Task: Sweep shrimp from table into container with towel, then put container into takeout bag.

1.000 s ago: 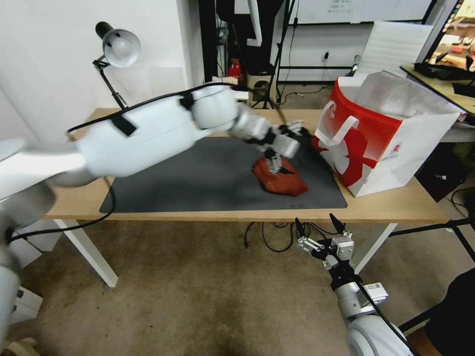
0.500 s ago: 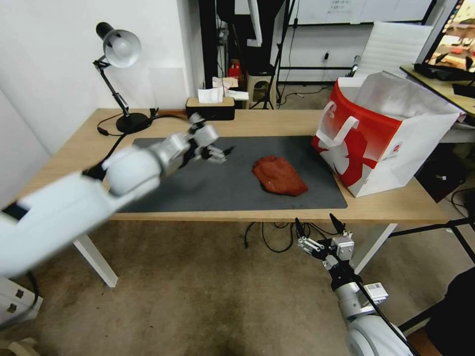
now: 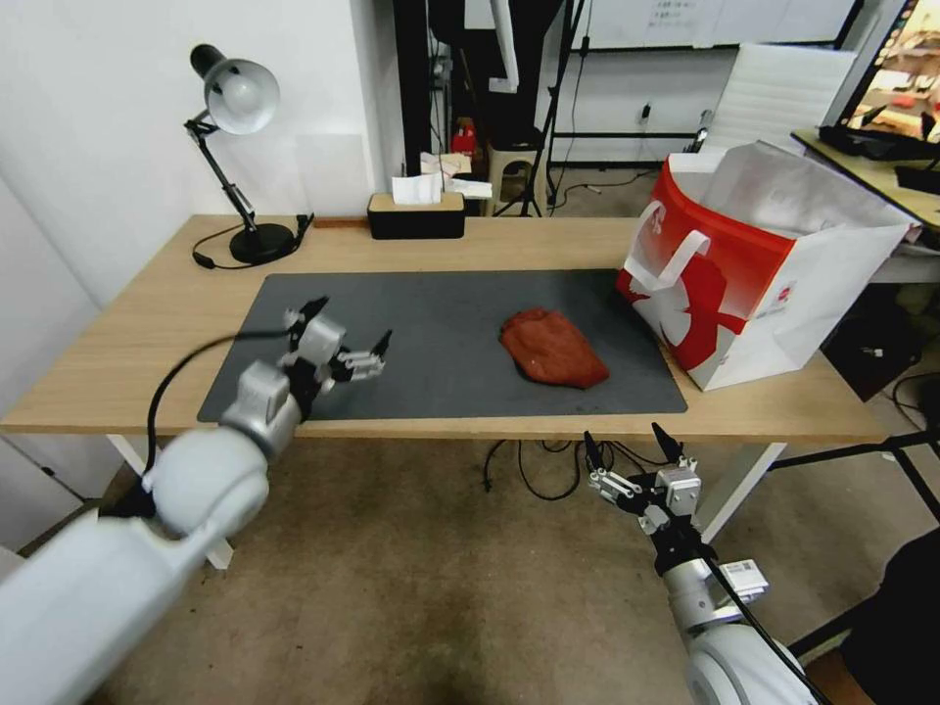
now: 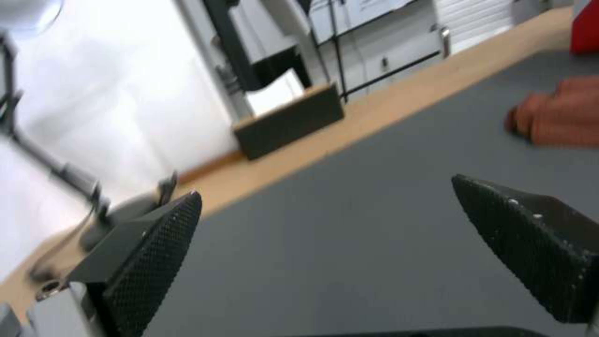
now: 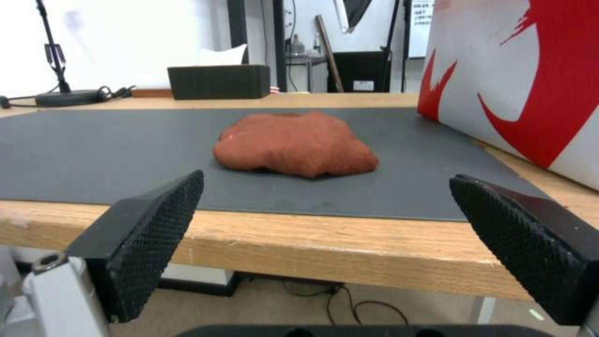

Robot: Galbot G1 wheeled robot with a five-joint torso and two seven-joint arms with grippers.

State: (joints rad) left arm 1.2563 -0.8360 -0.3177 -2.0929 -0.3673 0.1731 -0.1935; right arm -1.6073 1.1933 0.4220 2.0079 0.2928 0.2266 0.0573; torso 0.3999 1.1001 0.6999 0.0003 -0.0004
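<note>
On the right end of the desk [image 3: 147, 323] stands the bag [image 3: 754, 264], red and white with flat white handles, its mouth open upward. What is inside cannot be seen: crumpled white paper shows at the top and the walls hide the rest. The left side of it touches the mat [image 3: 441, 333]. The towel [image 3: 553, 348] lies flat on the mat, just beside the bag but apart from it; it is a rust-red, lumpy oval of soft cloth, and in the right wrist view [image 5: 296, 145] it rises as a low mound. Whether something lies under it cannot be told. The left pincer [image 3: 343, 338] hovers over the near left part of the mat, well apart from the towel, fingers spread and empty. The right pincer [image 3: 627, 450] is held in front of the desk's front edge, also spread wide and empty.
</note>
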